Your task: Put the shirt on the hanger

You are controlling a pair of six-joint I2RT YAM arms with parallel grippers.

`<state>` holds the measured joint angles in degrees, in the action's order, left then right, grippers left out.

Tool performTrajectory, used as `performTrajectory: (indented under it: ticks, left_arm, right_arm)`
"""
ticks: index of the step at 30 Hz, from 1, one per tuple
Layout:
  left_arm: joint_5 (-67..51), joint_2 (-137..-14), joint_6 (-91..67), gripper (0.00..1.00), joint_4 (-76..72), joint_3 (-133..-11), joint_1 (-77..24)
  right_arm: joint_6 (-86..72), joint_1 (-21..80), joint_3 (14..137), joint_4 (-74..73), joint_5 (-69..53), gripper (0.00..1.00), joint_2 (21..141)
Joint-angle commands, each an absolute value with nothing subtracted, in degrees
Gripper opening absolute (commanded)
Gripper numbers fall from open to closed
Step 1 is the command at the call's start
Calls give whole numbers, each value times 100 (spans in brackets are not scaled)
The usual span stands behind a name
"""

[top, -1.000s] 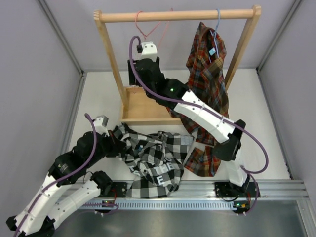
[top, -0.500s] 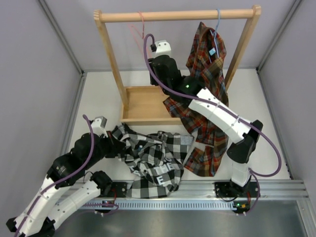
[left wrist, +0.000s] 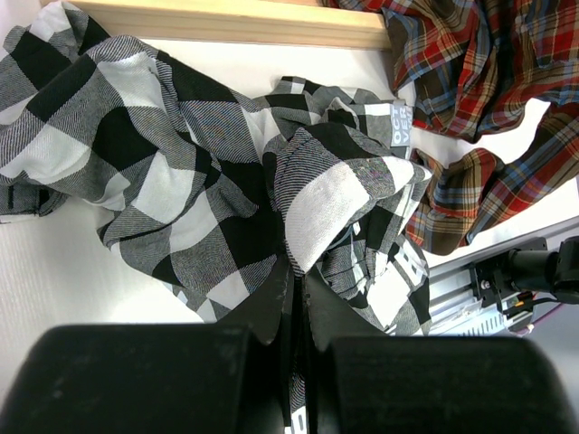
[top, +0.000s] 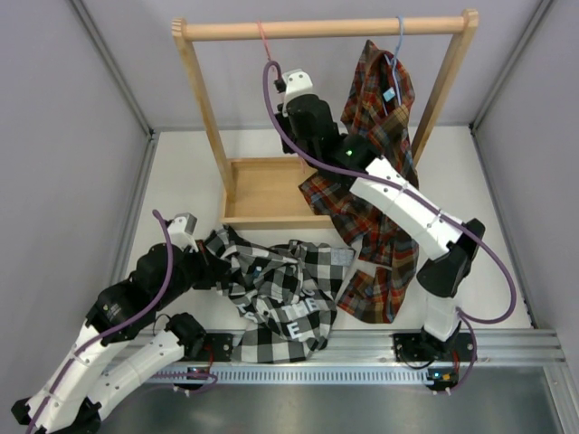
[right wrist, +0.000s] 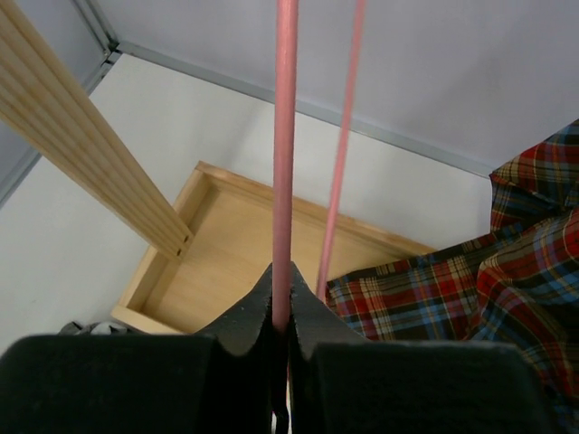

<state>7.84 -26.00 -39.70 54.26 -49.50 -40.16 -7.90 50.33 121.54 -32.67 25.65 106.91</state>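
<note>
White block lettering [top: 297, 315] on the shirt [top: 262, 276], only an E legible; grey tag [left wrist: 401, 124] unreadable

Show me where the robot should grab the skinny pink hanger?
Pinch one straight wire side of the hanger, below the hook, coming up from underneath. It hangs from the rod with its sides running downward, and the wire is thin enough to sit between nearly closed fingers. The right gripper is shut on that side now.

Hook of hanger [right wrist: 285, 136] beyond top edge
</note>
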Motion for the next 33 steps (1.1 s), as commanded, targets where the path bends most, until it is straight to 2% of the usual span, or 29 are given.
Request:
performTrajectory:
  ticks: [1,14,22,33]
  left_arm:
    - [694,-2593,-3902,0,5335,-4957,-4017]
    - [677,-2593,-3902,0,5326,-4948,-4008]
    - [782,-2610,-3946,0,5326,-4948,-4008]
    - [1133,-2821,-4165,0,5335,-5018,-4008]
  right_arm:
    - [-528,4992,12252,-3015,2496,1,10442]
    - [228,4992,11453,-2417,2523,0,9695]
    - [308,4948,11400,-2303,2452,0,9378]
    - [88,4895,11031,-2574,1618,0,8737]
